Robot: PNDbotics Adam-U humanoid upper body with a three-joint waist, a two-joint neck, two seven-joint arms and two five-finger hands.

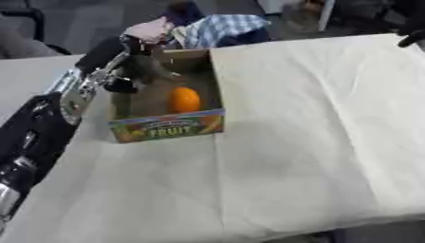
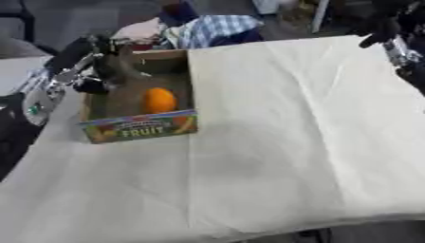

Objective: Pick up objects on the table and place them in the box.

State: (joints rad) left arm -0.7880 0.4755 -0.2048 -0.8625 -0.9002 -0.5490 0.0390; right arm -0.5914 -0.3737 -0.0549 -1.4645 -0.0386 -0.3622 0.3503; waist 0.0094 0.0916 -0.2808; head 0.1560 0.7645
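A bench (image 1: 315, 142) with a white cloth (image 1: 332, 104) over it fills most of the view. A cardboard box (image 1: 170, 127) sits on the cloth at about 10 o'clock from the middle. Its front wall has bright pictures and the word FRUIT. An orange fruit (image 1: 185, 99) lies inside the box, near the front wall.

The left robot hand (image 1: 137, 71) comes in from 9 o'clock and hangs over the back left part of the box. I cannot tell if its fingers are open or curled. The right robot hand (image 2: 390, 35) shows only at the 1 o'clock corner, far from the box, and I cannot tell its fingers either.

Some checked and pink cloth (image 1: 207, 28) lies past the far edge at 12 o'clock.
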